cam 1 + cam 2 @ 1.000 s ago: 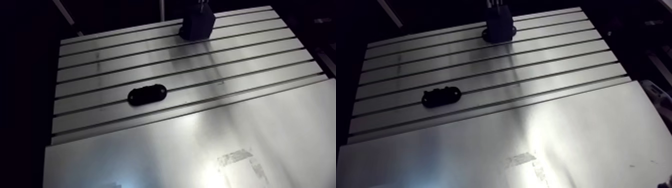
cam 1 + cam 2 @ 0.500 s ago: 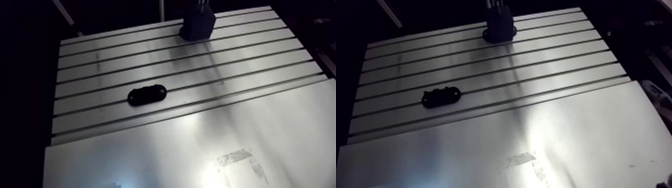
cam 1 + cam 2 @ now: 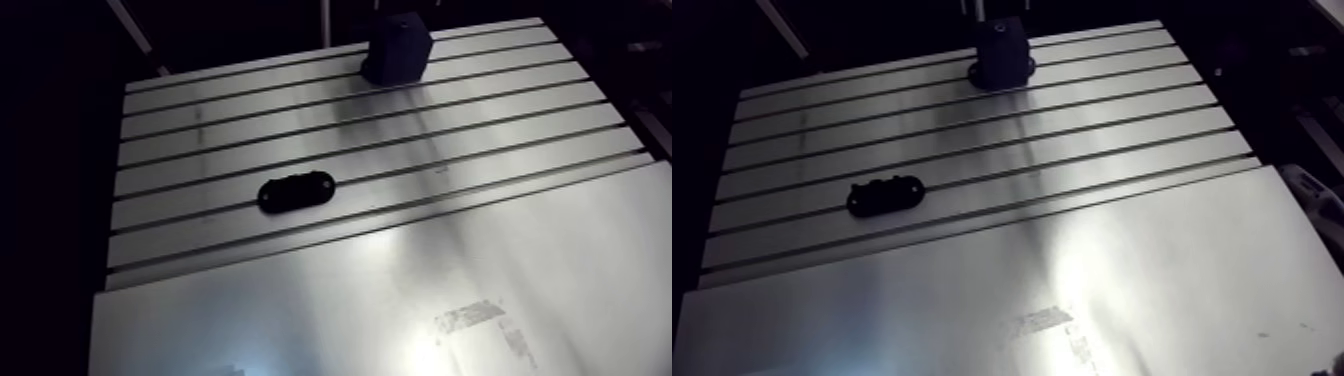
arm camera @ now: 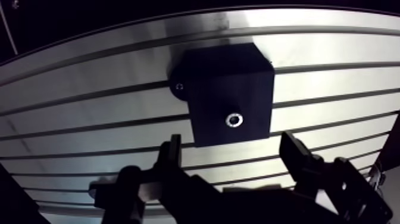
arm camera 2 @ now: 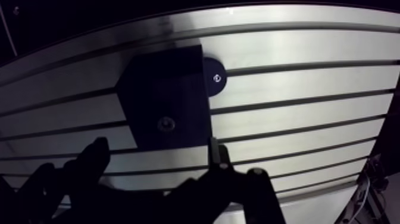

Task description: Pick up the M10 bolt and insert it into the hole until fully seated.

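Lifted since just before, the jaws no longer sit on the block's top in the arm view; the whole picture has also shifted slightly with the camera. In the wrist view the jaws are released: the two dark fingers (image 4: 172,156) stand well apart with nothing between them. Just ahead of them is the black square plastic block (image 4: 229,95). A small bright metal ring with a dark centre (image 4: 234,120), seemingly the head of the M10 bolt, sits in the hole in the block's top face. A round black foot with a screw (image 5: 215,77) juts out from one side of the block. The block stands near the far edge of the slotted aluminium worktop (image 3: 500,130). Well apart from it, a flat black oval piece (image 3: 296,191) lies over a slot. A smooth metal plate (image 3: 400,300) covers the near part.
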{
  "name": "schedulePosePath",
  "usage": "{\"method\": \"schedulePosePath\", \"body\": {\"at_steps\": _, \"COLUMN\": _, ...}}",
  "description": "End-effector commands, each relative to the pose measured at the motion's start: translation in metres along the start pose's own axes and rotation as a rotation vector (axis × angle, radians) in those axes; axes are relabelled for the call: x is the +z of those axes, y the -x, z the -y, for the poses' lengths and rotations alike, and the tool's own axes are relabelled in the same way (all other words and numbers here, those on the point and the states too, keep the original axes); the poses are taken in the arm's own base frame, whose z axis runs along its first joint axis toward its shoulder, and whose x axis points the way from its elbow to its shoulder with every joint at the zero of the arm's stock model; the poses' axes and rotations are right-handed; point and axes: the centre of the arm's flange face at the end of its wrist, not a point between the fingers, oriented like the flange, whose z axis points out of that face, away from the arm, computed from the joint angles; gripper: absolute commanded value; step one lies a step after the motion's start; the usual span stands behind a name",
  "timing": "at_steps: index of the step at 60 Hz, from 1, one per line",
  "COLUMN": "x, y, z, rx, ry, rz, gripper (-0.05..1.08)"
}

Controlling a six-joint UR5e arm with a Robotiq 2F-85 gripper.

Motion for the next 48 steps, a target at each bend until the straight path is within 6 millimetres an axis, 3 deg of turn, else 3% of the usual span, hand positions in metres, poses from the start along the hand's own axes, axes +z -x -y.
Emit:
{"method": "schedulePosePath", "body": {"at_steps": 1, "x": -0.003, "y": 0.001, "z": -0.002, "rx": 0.003, "ry": 0.001, "rz": -0.011, "gripper": 0.01}}
{"method": "schedulePosePath", "body": {"at_steps": 20, "x": -0.028, "y": 0.030, "z": 0.004, "rx": -0.002, "ry": 0.002, "rz": -0.037, "gripper": 0.01}}
{"method": "schedulePosePath", "body": {"at_steps": 35, "x": -0.082, "y": 0.077, "z": 0.009, "rx": -0.010, "ry": 0.010, "rz": -0.117, "gripper": 0.01}}
{"method": "schedulePosePath", "body": {"at_steps": 48, "x": -0.121, "y": 0.126, "z": 0.031, "rx": -0.072, "ry": 0.021, "rz": -0.179, "gripper": 0.01}}
